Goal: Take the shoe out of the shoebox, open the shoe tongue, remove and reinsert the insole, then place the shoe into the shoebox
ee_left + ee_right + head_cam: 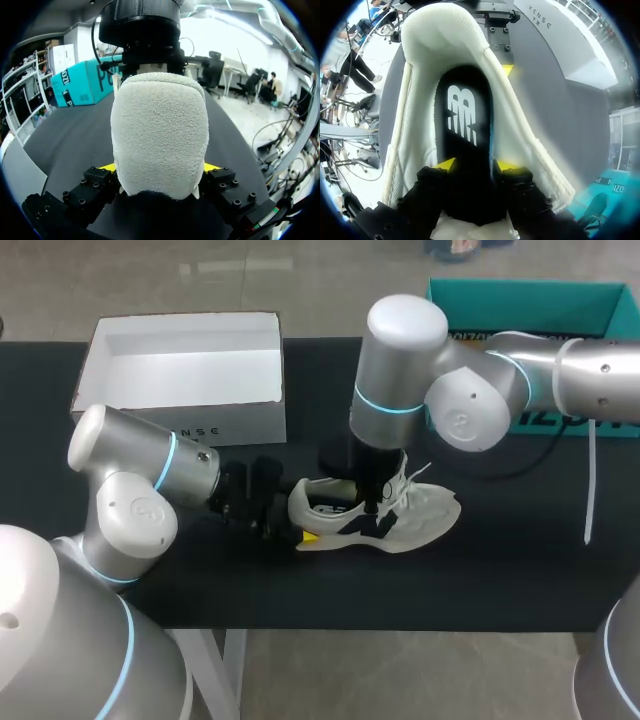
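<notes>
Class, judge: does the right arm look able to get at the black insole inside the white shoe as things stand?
Probably yes: the right gripper is inside the open mouth of the white shoe, its yellow tips touching the black insole from both sides, and the left gripper clamps the heel.

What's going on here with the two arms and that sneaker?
The shoe lies on the black table, out of the open white shoebox behind it. The left gripper is shut on the shoe's heel, holding it in place. The right gripper reaches down into the shoe's opening and is shut on the black insole. I can't tell whether the insole is coming out or going back in.
</notes>
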`<state>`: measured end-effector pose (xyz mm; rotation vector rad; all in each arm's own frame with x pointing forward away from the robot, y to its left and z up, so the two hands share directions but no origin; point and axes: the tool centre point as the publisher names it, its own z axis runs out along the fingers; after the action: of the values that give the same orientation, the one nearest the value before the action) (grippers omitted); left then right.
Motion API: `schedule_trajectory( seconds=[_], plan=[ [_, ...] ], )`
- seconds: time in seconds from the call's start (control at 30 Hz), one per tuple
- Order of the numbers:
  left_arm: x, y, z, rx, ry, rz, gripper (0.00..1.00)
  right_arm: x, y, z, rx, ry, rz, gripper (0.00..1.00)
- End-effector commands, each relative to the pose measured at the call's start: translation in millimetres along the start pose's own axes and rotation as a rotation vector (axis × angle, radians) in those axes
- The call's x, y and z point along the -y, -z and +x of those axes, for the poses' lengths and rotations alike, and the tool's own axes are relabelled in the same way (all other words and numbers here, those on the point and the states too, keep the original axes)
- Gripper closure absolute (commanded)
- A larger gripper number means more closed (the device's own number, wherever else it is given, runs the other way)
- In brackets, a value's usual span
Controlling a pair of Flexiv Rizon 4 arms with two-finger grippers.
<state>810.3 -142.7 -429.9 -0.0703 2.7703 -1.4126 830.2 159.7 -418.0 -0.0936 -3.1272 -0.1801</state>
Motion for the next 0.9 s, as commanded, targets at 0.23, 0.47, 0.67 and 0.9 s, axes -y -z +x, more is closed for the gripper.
schedule_trajectory(
  seconds=[0.23, 0.47, 0.67, 0.9],
  plan=[
    [-1, 0, 1.8, 0.000, -0.001, -0.001, 1.00, 0.8, -25, 7.7, -0.094, 0.011, -0.005, 0.50],
    [-1, 0, 1.8, 0.000, -0.001, -0.001, 1.00, 4.2, -40, 7.0, -0.170, -0.024, -0.008, 0.83],
    [-1, 0, 1.8, 0.000, -0.001, -0.001, 1.00, 8.4, -47, 16.1, -0.211, -0.059, -0.018, 1.00],
    [-1, 0, 1.8, 0.000, -0.001, -0.001, 1.00, 17.9, -32, 14.0, -0.167, -0.076, -0.055, 1.00]
  ],
)
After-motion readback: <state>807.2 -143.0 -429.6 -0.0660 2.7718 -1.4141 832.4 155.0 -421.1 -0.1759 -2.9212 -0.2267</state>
